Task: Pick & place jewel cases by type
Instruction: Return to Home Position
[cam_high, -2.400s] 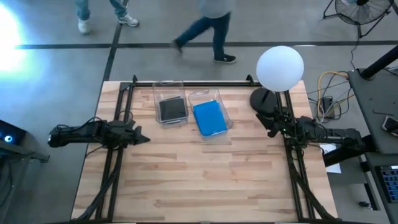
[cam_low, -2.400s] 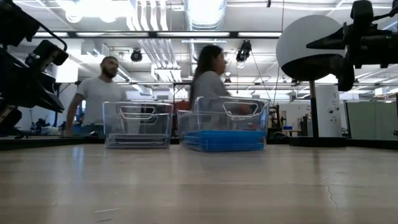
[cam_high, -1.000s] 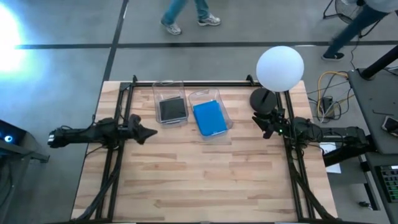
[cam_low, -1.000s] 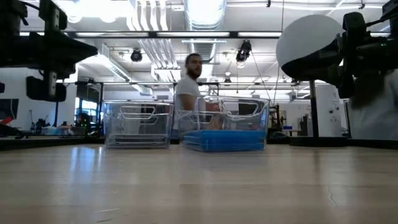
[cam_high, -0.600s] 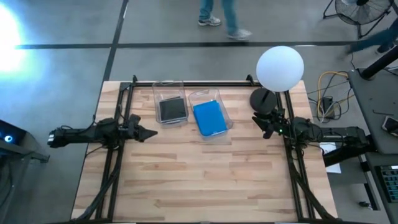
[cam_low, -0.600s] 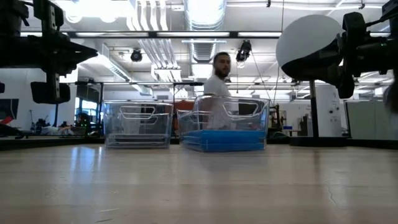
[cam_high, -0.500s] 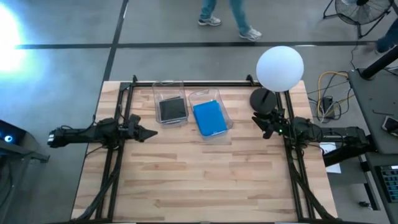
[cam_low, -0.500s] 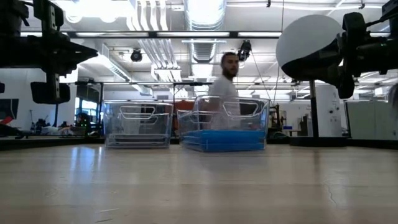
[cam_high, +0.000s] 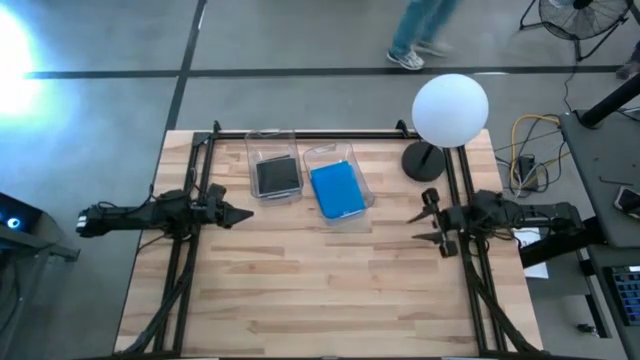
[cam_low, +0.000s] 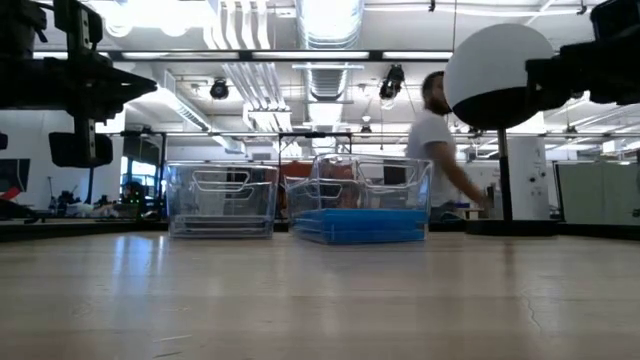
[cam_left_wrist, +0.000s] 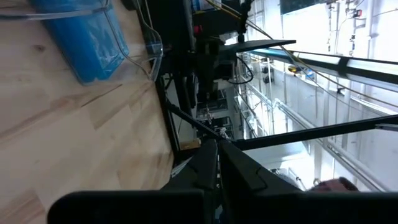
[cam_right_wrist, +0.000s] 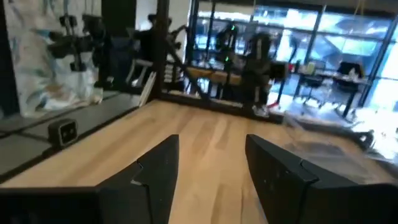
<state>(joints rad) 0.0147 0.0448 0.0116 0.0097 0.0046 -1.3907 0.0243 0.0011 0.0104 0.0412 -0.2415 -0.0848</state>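
Observation:
Blue jewel cases (cam_high: 337, 190) lie stacked in the right clear bin (cam_high: 362, 170). Dark cases (cam_high: 277, 176) lie in the left clear bin (cam_high: 268, 142). Both bins stand near the table's far edge. The low view shows the blue stack (cam_low: 360, 225) and the dark cases (cam_low: 222, 228) on the bin floors. My left gripper (cam_high: 240, 214) hovers shut at the table's left side, pointing toward the bins; its wrist view shows the blue cases (cam_left_wrist: 87, 37). My right gripper (cam_high: 418, 228) hovers open at the right side, its fingers wide apart (cam_right_wrist: 211, 155).
A white globe lamp (cam_high: 450, 108) stands on its dark base (cam_high: 422, 160) at the table's far right corner, close to my right arm. Black frame rails (cam_high: 185, 260) run along both table sides. A person (cam_low: 435, 150) walks behind the table. Bare wood (cam_high: 320, 290) fills the near half.
My right gripper has swung away from the lamp base toward the table's near edge and has turned about its wrist. My left gripper has risen and moved a little sideways. The person behind the table has walked on to the right. The cases and bins have not moved.

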